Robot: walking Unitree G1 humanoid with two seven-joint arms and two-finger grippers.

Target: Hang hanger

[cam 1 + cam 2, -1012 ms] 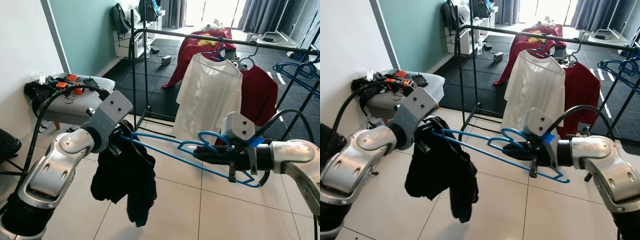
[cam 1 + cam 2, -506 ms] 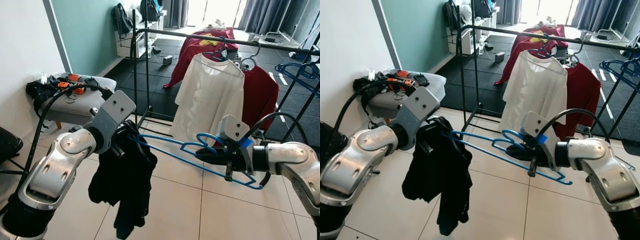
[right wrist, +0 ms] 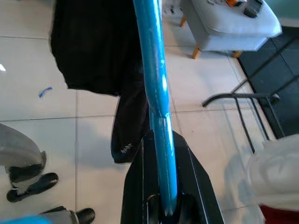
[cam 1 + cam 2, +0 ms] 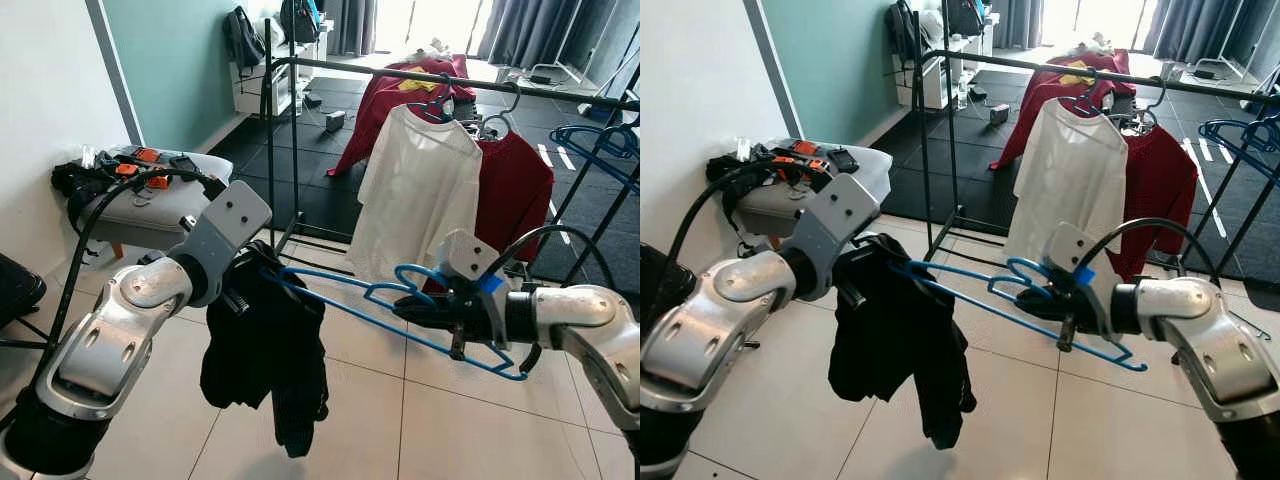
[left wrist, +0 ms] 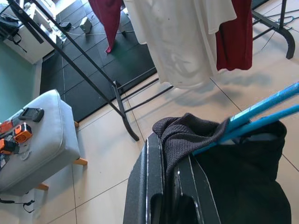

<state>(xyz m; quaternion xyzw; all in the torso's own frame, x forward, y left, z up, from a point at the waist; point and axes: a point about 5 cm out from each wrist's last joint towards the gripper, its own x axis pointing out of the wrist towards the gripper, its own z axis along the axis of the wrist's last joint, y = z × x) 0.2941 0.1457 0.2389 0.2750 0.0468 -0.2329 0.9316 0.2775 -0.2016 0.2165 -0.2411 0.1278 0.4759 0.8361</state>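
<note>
Head stereo pair: looks forward and down, both eyes sharing arms, blue hanger (image 4: 400, 310), clothes rail (image 4: 420, 70). Left wrist camera: close along the left claw (image 5: 170, 186), towards the footstool (image 5: 32, 140). Right wrist camera: close along the right claw (image 3: 163, 186), floor below.

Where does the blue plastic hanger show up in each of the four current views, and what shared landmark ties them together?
Left eye view: blue plastic hanger spans mid-frame between both hands.
Right eye view: the same, mid-frame.
Left wrist view: two blue bars entering the black garment.
Right wrist view: one blue bar running away from the right hand.
Shared landmark: the white shirt on the rack.
</note>
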